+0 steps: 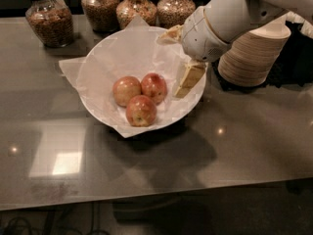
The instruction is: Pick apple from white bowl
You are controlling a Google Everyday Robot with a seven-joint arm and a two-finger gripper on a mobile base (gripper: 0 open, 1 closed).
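Observation:
The white bowl [193,103], wide and lined with crinkled white paper, stands on the dark table. Three apples lie in it. The deepest red apple [154,87] is at the back right, touching a paler yellow-pink apple [126,90] on its left and an orange-red speckled apple [141,110] in front. My gripper [179,58] hangs over the bowl's right side, to the right of the red apple and apart from it. It is open and empty, with one pale fingertip [188,80] low inside the bowl and the other near the far rim.
Several glass jars of grains [49,21] line the back edge of the table. A stack of paper cups [252,53] lies right of the bowl, just behind my arm. A bright reflection [61,163] shows on the glossy table front left.

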